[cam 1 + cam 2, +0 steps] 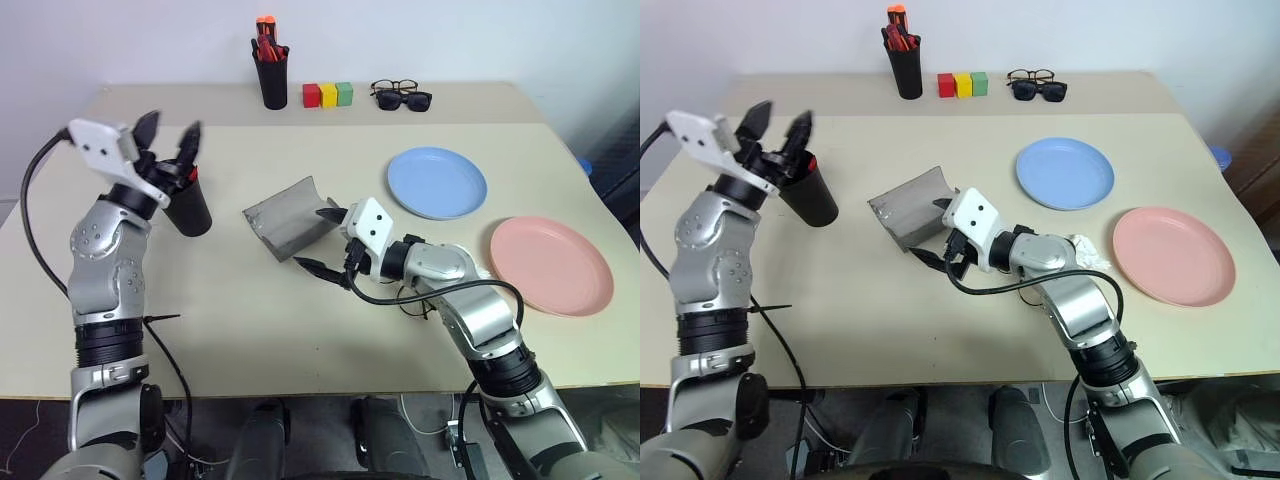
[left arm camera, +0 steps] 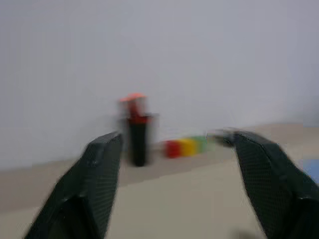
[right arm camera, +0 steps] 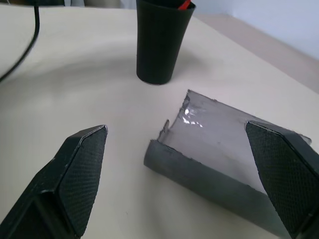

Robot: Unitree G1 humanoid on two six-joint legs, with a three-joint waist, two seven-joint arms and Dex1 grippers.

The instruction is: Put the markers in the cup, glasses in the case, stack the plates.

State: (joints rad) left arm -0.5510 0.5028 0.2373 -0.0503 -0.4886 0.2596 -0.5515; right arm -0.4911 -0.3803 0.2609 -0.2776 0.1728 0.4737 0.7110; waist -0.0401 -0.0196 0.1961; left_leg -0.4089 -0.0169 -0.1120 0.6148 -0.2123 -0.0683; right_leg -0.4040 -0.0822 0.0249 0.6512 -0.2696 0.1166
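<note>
The black cup (image 1: 188, 207) stands at the left of the table, and the red end of a marker (image 1: 192, 172) pokes out of its mouth. Just above the rim hovers my left gripper (image 1: 172, 127), open and empty. The grey case (image 1: 285, 220) lies open in the middle of the table. My right gripper (image 1: 318, 240) is open right beside the case, pointing at it, with nothing held. Thin wire glasses (image 1: 415, 303) lie half hidden under my right forearm. Right of the case are the light blue plate (image 1: 437, 182) and, nearer, the pink plate (image 1: 550, 265), lying apart.
At the back edge stand a slim black pen holder (image 1: 272, 75) full of orange-red capped pens, red, yellow and green blocks (image 1: 328, 95), and sunglasses with a black-framed pair (image 1: 401, 96). A black cable runs along my right arm.
</note>
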